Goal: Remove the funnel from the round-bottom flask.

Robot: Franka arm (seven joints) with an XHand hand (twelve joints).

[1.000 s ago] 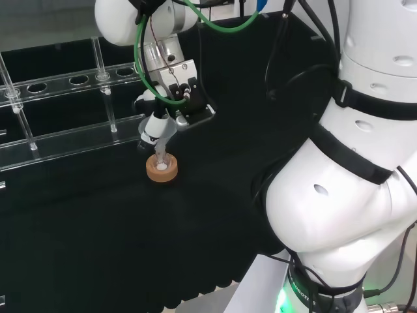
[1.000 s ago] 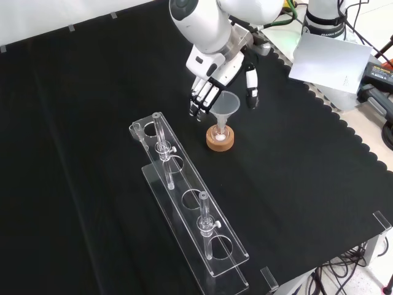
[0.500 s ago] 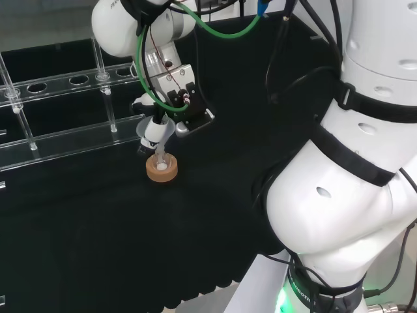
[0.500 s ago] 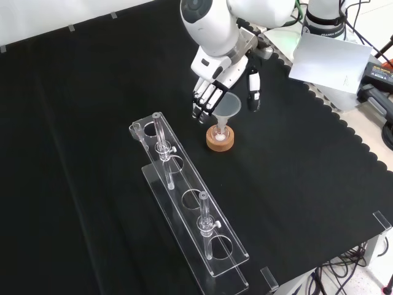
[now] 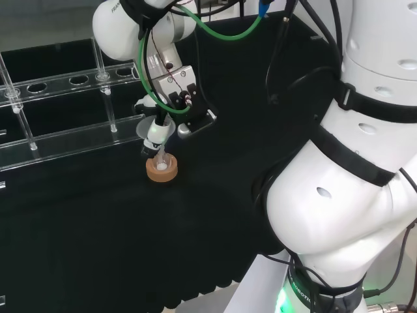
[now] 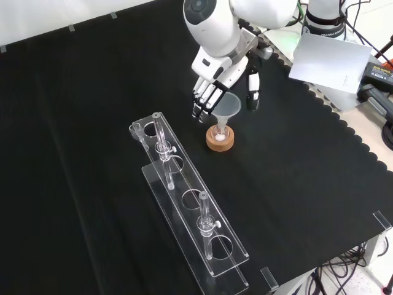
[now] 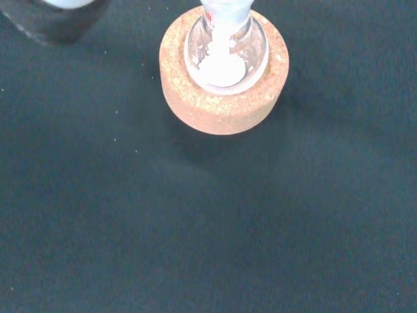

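Note:
A clear funnel (image 6: pixel 228 106) stands with its stem in a small round-bottom flask (image 6: pixel 220 131) that sits on a cork ring (image 6: pixel 220 141). White powder lies in the flask (image 7: pixel 221 65), ringed by the cork ring (image 7: pixel 221 107). The hand (image 6: pixel 222 74) hangs just above and behind the funnel, its fingers (image 6: pixel 202 101) straight to the funnel's left and its thumb (image 6: pixel 252 89) to the right in the front view, none plainly touching the rim. In the head view the hand (image 5: pixel 171 98) sits over the funnel (image 5: pixel 151 129) and cork ring (image 5: pixel 161 169).
A long clear test-tube rack (image 6: pixel 187 206) with two upright tubes lies in front of the flask in the front view; in the head view the rack (image 5: pixel 58 111) runs along the left. The arm's white links (image 5: pixel 352 163) stand at the right. A grey sheet (image 6: pixel 328 58) lies at the bench's far corner.
The hand has stayed almost still over the funnel. The funnel, flask and cork ring have stayed put.

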